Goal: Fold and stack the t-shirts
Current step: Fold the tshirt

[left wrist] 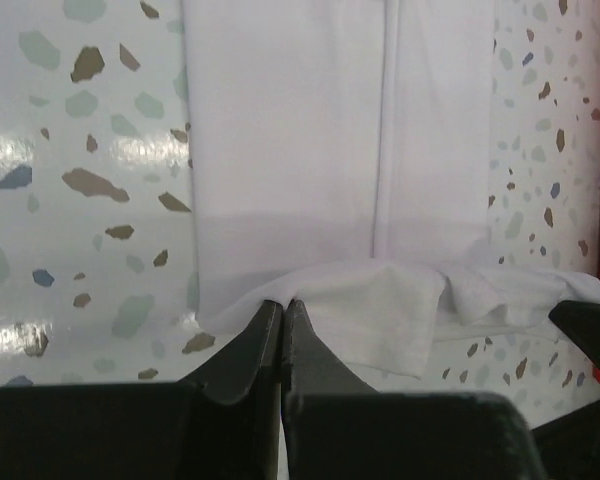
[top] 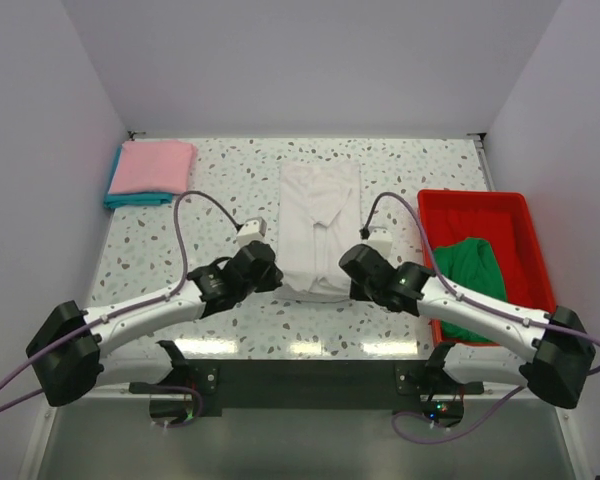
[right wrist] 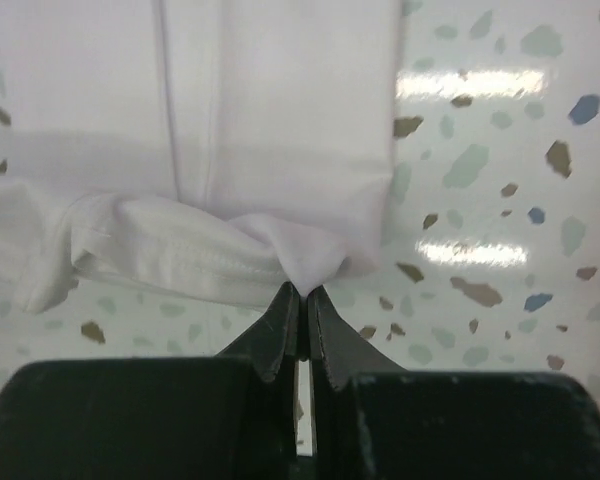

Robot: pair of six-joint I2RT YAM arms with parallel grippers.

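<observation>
With the white t-shirt (top: 320, 225) lying lengthwise mid-way across the counter (top: 220, 170), its near hem corners clamped by the right end effector (right wrist: 302, 292) and, it seems, the closed left end effector (left wrist: 283, 310), both should lift evenly and keep the hem taut.

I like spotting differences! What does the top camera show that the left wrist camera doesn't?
Only the top camera: the pink t-shirt on the teal t-shirt, and the green t-shirt. Only the left wrist camera: the tips of the left tool pinched shut on the rumpled near hem of the white t-shirt. Both: the white t-shirt and speckled table.
</observation>
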